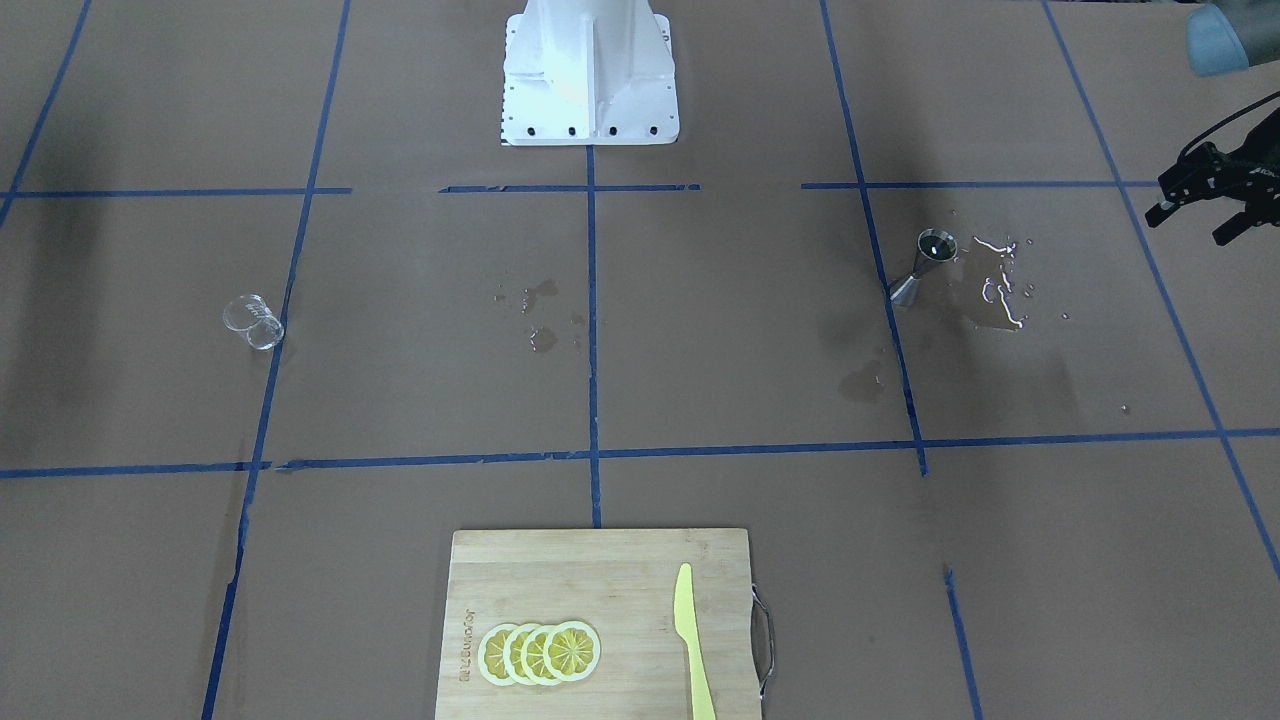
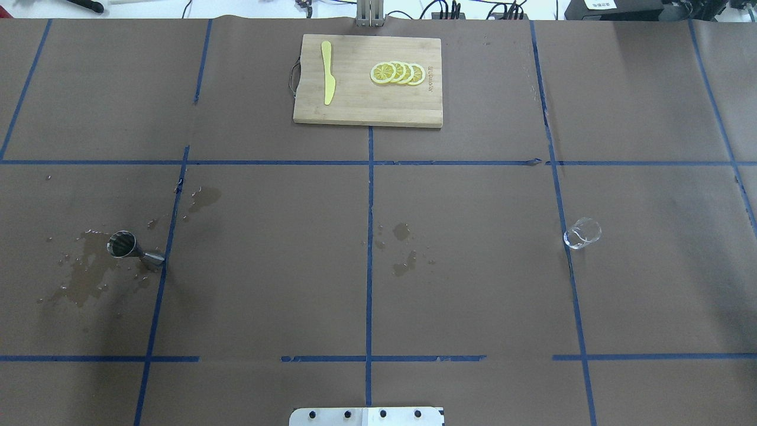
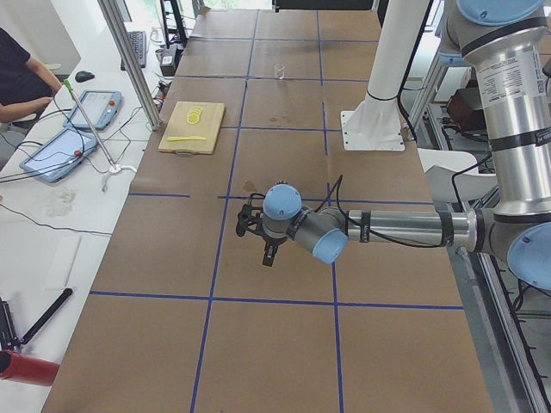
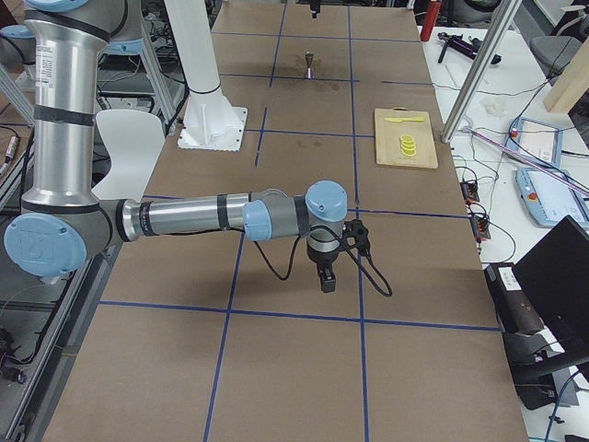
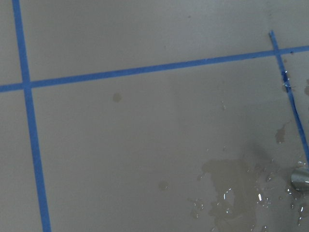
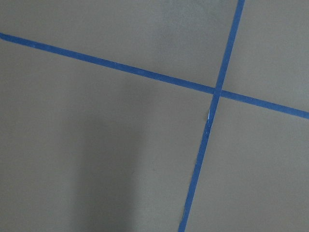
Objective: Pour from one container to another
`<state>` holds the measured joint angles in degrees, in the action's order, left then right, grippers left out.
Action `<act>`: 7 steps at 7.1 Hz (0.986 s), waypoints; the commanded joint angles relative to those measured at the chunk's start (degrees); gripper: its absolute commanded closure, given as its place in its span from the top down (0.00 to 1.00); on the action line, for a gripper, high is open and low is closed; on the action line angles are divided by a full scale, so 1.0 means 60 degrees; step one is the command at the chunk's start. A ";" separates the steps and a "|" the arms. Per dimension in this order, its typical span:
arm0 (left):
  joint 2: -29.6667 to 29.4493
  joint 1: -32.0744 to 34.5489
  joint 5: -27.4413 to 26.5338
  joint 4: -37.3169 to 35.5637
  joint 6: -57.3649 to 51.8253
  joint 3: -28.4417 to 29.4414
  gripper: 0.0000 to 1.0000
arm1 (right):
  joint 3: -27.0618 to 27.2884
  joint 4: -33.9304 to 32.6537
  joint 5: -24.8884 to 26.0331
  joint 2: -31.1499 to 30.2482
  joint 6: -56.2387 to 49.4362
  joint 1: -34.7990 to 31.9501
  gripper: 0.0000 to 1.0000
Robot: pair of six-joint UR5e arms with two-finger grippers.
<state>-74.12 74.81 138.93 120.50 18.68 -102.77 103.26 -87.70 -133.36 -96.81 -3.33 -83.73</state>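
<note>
The clear glass measuring cup (image 1: 253, 322) stands alone on the brown table, in the overhead view at the right (image 2: 582, 232); no gripper is near it. The steel jigger (image 1: 925, 265) stands upright on the other side (image 2: 127, 247), with spilled water (image 1: 1000, 285) beside it. My left gripper (image 1: 1190, 228) hangs at the frame's edge, off to the jigger's side and apart from it, its two fingers spread with nothing between them. A sliver of the jigger (image 5: 300, 179) shows in the left wrist view. My right gripper (image 4: 324, 276) hovers low over bare table, far from both; it is open.
A wooden cutting board (image 1: 520, 580) with lemon slices (image 1: 540, 652) and a yellow knife (image 1: 692, 640) lies at the table's far middle edge. Small wet patches (image 1: 540, 315) mark the table's centre. The white robot base (image 1: 590, 75) sits at the near middle.
</note>
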 commanded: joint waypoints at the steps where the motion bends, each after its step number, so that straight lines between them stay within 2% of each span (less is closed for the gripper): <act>1: -0.0155 0.0639 -0.0128 -0.2246 -0.1993 -0.0068 1.00 | -0.0215 -0.0379 -0.0546 0.0195 0.0027 -0.0383 1.00; 2: -0.0200 0.0946 -0.0128 -0.2836 -0.2174 -0.0257 1.00 | -0.0420 -0.1079 -0.1102 0.0589 -0.0075 -0.0502 1.00; 3: -0.0345 0.1196 -0.0128 -0.3335 -0.2176 -0.0273 1.00 | -0.0422 -0.1477 -0.1021 0.0737 -0.0148 -0.0576 1.00; 5: -0.0916 0.1723 -0.0143 -0.4449 -0.2205 -0.0419 1.00 | -0.0495 -0.1496 -0.0845 0.0754 -0.0163 -0.0446 1.00; 7: -0.0904 0.2032 -0.0274 -0.4482 -0.2220 -0.0783 1.00 | -0.0583 -0.1990 -0.0742 0.1044 -0.0149 -0.0401 1.00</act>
<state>-79.43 85.90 137.89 94.19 5.46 -105.92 99.99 -97.54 -138.26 -91.80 -4.23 -86.32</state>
